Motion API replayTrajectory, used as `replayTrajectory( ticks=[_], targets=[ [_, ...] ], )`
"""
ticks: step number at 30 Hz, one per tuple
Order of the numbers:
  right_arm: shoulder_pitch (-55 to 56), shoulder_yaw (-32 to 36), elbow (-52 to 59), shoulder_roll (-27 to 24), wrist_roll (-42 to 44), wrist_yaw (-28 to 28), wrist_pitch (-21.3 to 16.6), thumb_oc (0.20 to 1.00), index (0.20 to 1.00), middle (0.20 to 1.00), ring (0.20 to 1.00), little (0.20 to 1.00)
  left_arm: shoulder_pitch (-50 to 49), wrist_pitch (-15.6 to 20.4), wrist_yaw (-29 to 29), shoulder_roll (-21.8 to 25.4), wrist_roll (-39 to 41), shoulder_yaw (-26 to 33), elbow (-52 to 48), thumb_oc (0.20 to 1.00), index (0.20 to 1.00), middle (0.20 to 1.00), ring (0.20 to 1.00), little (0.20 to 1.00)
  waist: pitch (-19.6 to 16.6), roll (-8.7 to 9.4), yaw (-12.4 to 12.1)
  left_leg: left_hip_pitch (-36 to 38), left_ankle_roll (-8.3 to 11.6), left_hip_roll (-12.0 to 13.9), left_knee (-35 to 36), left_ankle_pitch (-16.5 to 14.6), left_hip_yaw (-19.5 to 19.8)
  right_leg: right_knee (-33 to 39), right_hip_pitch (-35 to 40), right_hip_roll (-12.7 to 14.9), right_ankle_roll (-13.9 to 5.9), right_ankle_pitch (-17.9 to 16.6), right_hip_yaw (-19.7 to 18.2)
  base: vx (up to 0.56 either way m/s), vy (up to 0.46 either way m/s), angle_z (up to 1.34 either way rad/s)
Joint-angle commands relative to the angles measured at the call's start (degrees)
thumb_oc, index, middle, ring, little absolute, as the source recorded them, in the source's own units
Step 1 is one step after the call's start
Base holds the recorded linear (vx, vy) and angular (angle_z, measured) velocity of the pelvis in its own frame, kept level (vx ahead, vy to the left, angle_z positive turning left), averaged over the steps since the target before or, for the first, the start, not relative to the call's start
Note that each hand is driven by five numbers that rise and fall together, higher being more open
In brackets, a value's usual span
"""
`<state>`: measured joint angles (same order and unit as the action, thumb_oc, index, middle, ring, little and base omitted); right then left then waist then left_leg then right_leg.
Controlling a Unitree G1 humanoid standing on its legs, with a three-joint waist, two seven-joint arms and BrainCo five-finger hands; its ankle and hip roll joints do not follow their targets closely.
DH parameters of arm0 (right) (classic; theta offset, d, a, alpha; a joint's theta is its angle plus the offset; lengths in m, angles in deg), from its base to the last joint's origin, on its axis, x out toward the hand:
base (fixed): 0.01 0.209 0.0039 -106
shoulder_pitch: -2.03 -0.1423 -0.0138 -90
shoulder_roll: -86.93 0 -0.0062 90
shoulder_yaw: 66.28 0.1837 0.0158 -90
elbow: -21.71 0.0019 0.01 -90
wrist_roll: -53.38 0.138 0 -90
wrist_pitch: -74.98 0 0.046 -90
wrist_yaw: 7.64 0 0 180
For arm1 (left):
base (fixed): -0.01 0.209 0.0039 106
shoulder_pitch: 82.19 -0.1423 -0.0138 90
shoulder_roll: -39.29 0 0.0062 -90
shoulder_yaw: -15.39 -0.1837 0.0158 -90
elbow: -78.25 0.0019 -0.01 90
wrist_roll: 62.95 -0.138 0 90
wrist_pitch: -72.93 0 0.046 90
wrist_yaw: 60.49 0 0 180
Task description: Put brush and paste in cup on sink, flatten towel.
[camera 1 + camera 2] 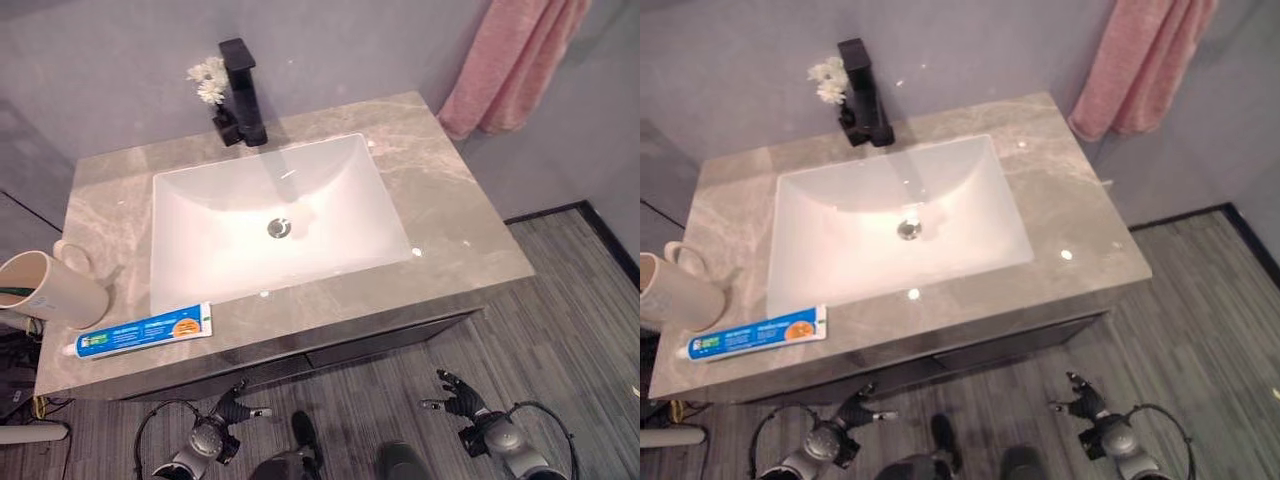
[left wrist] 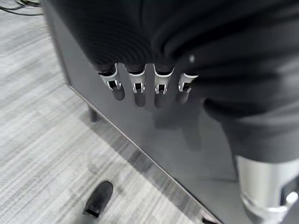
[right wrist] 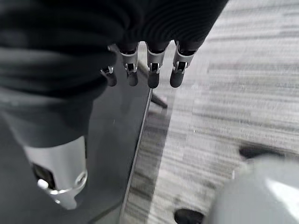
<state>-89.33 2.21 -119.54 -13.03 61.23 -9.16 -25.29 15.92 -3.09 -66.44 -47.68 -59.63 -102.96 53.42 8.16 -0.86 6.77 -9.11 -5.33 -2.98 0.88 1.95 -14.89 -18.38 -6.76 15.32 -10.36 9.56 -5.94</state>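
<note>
**Both hands low and empty, items on the countertop**

- Left hand (image 1: 228, 412) hangs below the counter's front edge, in front of the dark cabinet (image 2: 154, 135). Fingers (image 2: 135, 86) straight and relaxed, nothing held.
- Right hand (image 1: 458, 398) also down low, off the cabinet's right end. Fingers (image 3: 153, 70) extended, holding nothing.
- Toothpaste tube (image 1: 140, 333) lies flat near the counter's front-left edge, just in front of the basin (image 1: 270, 215). It's above and a bit left of the left hand, well apart from it.
- Cup (image 1: 55, 290) stands upright at the counter's left end, just behind the tube, mouth facing up. A dark green thing shows in its mouth; can't tell if it's the brush.
- Pink towel (image 1: 515, 60) hangs bunched on the wall to the back right, well apart from the right hand.
- Black faucet (image 1: 243, 90) behind the basin, white flowers (image 1: 208, 80) just beside it.
</note>
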Motion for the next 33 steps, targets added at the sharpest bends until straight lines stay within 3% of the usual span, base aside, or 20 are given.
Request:
replayTrajectory(
  ticks=[1,5,7,8,9,10,11,12,14,19,26,28,29,31,33],
  targets=[
    [-2.7,1.62,0.05,-0.52,-1.22,0.45,-1.23,1.0,1.0,1.0,1.0,1.0,0.3,1.46,0.21,2.83,-2.72,1.69,-3.1,1.0,1.0,1.0,1.0,1.0,0.3,2.56,-1.05,-0.44,6.16,4.1,-4.88,-1.82,-0.92,11.81,4.64,2.04,-3.05,-24.27,-0.99,0.03,0.027,0.18],
    [-3.21,1.25,0.52,-0.2,-1.75,0.85,-1.35,1.0,1.0,1.0,1.0,1.0,-0.16,1.33,0.32,3.18,-3.21,1.58,-2.83,1.0,1.0,1.0,1.0,1.0,0.47,2.82,-1.54,1.0,5.88,4.19,-2.36,-1.33,-1.16,10.2,3.59,1.36,-3.2,-24.91,0.73,0.02,0.033,-0.07],
    [-3.8,0.8,0.45,0.21,-1.51,0.97,-1.5,1.0,1.0,1.0,1.0,1.0,-0.3,1.15,0.31,3.12,-3.56,1.84,-2.04,1.0,1.0,1.0,1.0,1.0,0.88,2.71,-1.69,1.6,5.82,4.56,-1.5,-1.05,-1.37,9.2,3.25,-0.44,-3.23,-23.24,1.54,0.02,0.03,-0.01],
    [-4.24,-0.14,0.49,0.88,-1.14,0.82,-1.87,1.0,1.0,1.0,1.0,1.0,0.14,0.9,0.54,3.15,-4.23,1.8,-0.82,1.0,1.0,1.0,1.0,1.0,1.26,1.83,-1.16,2.73,5.87,5.73,-0.4,-0.53,-1.09,10.05,1.08,-5.81,-1.8,-14.08,-0.81,0.05,0.048,-0.09],
    [-4.26,-0.16,0.44,0.87,-1.13,0.83,-1.9,1.0,1.0,1.0,1.0,1.0,0.16,0.93,0.53,3.11,-4.25,1.82,-0.77,1.0,1.0,1.0,1.0,1.0,1.34,1.83,-1.16,2.92,5.96,5.76,-0.32,-0.64,-1.1,9.47,0.96,-5.87,-1.71,-13.6,-0.84,0.05,-0.022,-0.06],
    [-4.55,-0.7,1.33,1.17,-0.62,0.96,-2.14,1.0,1.0,1.0,1.0,1.0,0.52,0.84,0.21,3.28,-4.03,2.63,0.15,1.0,1.0,1.0,1.0,1.0,1.73,2.68,-1.95,3.71,6.73,6.55,-0.42,-0.56,-1.93,13.81,-0.14,-5.86,-0.98,-11.89,3.25,0.01,-0.073,-0.12],
    [-4.56,-0.7,1.34,1.18,-0.62,0.96,-2.13,1.0,1.0,1.0,1.0,1.0,0.54,0.85,0.21,3.28,-4.02,2.63,0.17,1.0,1.0,1.0,1.0,1.0,1.79,2.66,-1.85,3.76,6.76,6.57,-0.44,-0.59,-1.82,13.99,0.05,-5.87,-0.97,-11.94,3.38,0.01,-0.176,-0.04],
    [-5.01,-1.89,1.62,1.22,-0.98,0.79,-2.12,1.0,1.0,1.0,1.0,1.0,0.47,0.75,0.14,3.45,-3.52,3.01,0.0,1.0,1.0,1.0,1.0,1.0,2.21,3.29,-2.16,4.65,7.26,6.97,-0.7,-1.03,-1.9,16.67,-1.67,-7.05,-0.31,-12.5,6.11,0.02,-0.152,-0.07],
    [-4.93,-2.4,1.39,1.35,-1.03,0.52,-2.13,1.0,1.0,1.0,1.0,1.0,0.82,0.78,0.23,3.54,-3.07,3.05,-0.47,1.0,1.0,1.0,1.0,1.0,2.96,3.15,-1.5,4.8,7.69,7.71,-1.87,-0.67,-0.46,14.72,-1.54,-8.36,0.12,-11.07,3.64,0.02,-0.141,0.02],
    [-3.24,-2.32,1.16,-0.59,-1.88,-0.07,-2.23,1.0,1.0,1.0,1.0,1.0,0.46,1.03,1.01,3.95,-2.64,3.38,-1.82,1.0,1.0,1.0,1.0,1.0,3.02,2.72,-1.57,5.47,8.97,8.13,-2.39,0.03,1.44,16.29,1.36,-10.36,2.44,-9.69,3.68,0.0,-0.179,0.26],
    [-2.87,-1.08,-2.3,-3.15,-4.01,1.01,-1.9,1.0,1.0,1.0,1.0,1.0,0.97,1.52,1.33,4.73,-2.3,2.39,-5.63,1.0,1.0,1.0,1.0,1.0,4.08,1.76,-0.97,3.75,10.19,7.38,-7.3,-0.97,7.12,14.64,1.76,-11.19,3.89,-8.73,4.37,-0.02,-0.072,0.22],
    [-2.61,0.22,-3.65,-3.53,-4.16,2.05,-1.89,1.0,1.0,1.0,1.0,1.0,1.35,1.72,1.74,5.08,-2.2,1.61,-7.23,1.0,1.0,1.0,1.0,1.0,3.54,1.74,-0.07,3.38,11.3,11.09,-6.71,0.89,4.23,14.38,1.68,-9.72,3.13,-8.74,4.92,-0.01,0.137,0.09],
    [-2.58,1.31,-3.57,-3.75,-3.07,2.12,-1.85,1.0,1.0,1.0,1.0,1.0,1.83,1.89,1.76,5.63,-2.79,0.57,-7.68,1.0,1.0,1.0,1.0,1.0,3.2,1.38,-0.29,3.96,11.6,11.8,-5.83,1.29,6.41,13.84,1.15,-9.0,2.56,-8.59,5.07,0.03,0.186,0.09],
    [-2.55,1.6,-3.28,-4.02,-2.83,1.71,-1.69,1.0,1.0,1.0,1.0,1.0,1.74,1.79,2.05,5.65,-2.92,0.49,-7.94,1.0,1.0,1.0,1.0,1.0,2.75,1.01,0.15,4.33,11.15,11.44,-4.83,-0.05,7.52,13.43,0.88,-8.56,2.14,-8.35,5.11,0.06,0.158,0.06],
    [-2.11,3.28,-4.6,-3.52,-2.09,1.88,-1.54,1.0,1.0,1.0,1.0,1.0,1.96,1.98,2.94,6.37,-4.13,-1.06,-8.86,1.0,1.0,1.0,1.0,1.0,2.59,0.28,0.86,4.62,10.47,10.07,-5.23,-1.69,6.86,13.22,1.37,-6.29,1.04,-8.92,4.3,0.08,0.229,0.18]
  ],
)
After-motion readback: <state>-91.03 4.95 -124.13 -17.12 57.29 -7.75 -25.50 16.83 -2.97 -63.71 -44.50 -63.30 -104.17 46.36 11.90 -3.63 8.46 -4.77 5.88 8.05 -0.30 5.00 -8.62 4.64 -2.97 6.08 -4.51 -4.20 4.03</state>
